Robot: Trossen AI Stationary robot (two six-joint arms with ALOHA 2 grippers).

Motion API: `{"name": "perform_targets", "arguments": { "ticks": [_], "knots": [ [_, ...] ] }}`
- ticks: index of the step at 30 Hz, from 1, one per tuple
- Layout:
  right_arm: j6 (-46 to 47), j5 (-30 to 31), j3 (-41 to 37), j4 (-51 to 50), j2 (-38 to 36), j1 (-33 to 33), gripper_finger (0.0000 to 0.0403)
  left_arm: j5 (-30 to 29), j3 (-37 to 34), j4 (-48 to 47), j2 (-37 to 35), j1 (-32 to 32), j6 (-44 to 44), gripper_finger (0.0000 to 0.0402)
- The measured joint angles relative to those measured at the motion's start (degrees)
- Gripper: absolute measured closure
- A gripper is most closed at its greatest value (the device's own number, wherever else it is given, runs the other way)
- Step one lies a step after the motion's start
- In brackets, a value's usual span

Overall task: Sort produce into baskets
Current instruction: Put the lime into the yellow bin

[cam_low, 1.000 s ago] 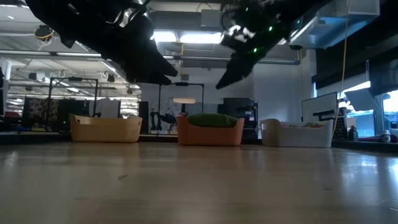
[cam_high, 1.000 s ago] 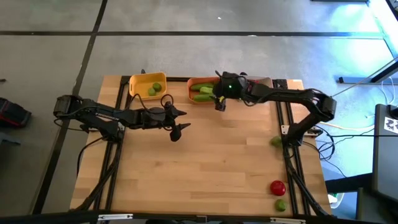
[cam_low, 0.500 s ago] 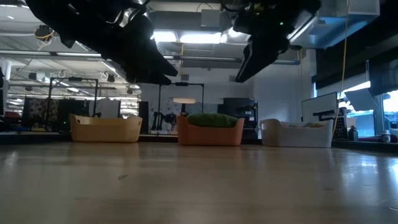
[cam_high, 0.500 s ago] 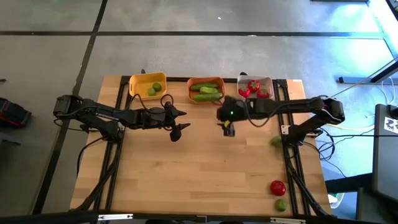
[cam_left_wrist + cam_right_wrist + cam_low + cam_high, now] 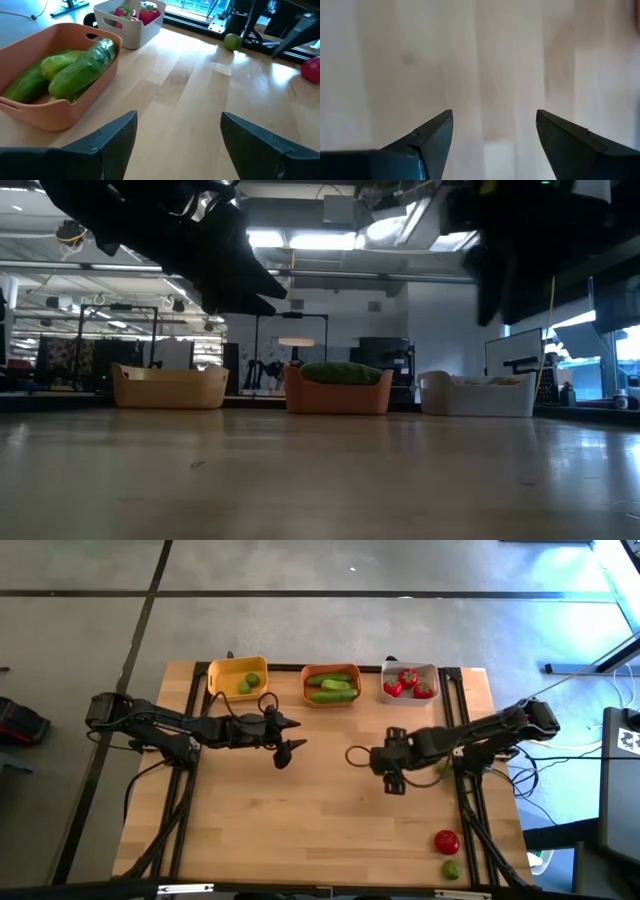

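Three baskets stand along the far edge: a yellow one (image 5: 237,677) with limes, an orange one (image 5: 331,685) with green cucumbers (image 5: 75,72), and a white one (image 5: 409,682) with red tomatoes (image 5: 131,12). On the wood near the right edge lie a loose lime (image 5: 443,768), a tomato (image 5: 446,841) and another lime (image 5: 451,869). My left gripper (image 5: 290,737) hovers open at mid-table, left of centre, aimed across the table toward the right side. My right gripper (image 5: 387,770) hangs open over bare wood right of centre, pointing steeply down, with nothing between its fingers (image 5: 430,135).
Black rails (image 5: 463,790) run along the table's left and right sides. Bare wood lies between the two grippers and toward the near edge. The low view shows the baskets in a row, yellow (image 5: 168,388), orange (image 5: 338,390), white (image 5: 478,395).
My right gripper has swung from above the orange basket toward the table's near edge and a little to the right. It has tipped from slanting to pointing steeply down and has stayed open. The produce and baskets have not moved.
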Motion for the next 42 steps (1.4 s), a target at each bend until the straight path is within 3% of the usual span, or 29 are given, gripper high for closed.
{"name": "perform_targets", "arguments": {
  "ticks": [7,11,25,31,42],
  "knots": [
    [7.45,2.13,-0.26,-15.19,-0.09,4.06,0.0127,0.07,0.00,-0.09,0.00,-0.02,-0.75,0.0121],
    [8.79,2.22,-0.44,-18.69,-0.35,4.99,0.0127,0.24,0.00,-0.10,0.00,-0.01,-0.54,0.0121],
    [10.58,-1.72,-14.70,-20.93,-10.18,4.89,0.0127,0.37,0.00,-0.57,0.00,0.91,-0.40,0.0121],
    [9.16,-5.34,-19.28,-20.26,-10.40,4.89,0.0127,0.37,0.00,-0.49,0.00,1.25,-0.38,0.0121],
    [5.97,-4.30,-26.43,-13.56,-10.35,4.89,0.0127,0.37,0.00,-0.46,0.00,1.23,-0.48,0.0121]
  ]
}}
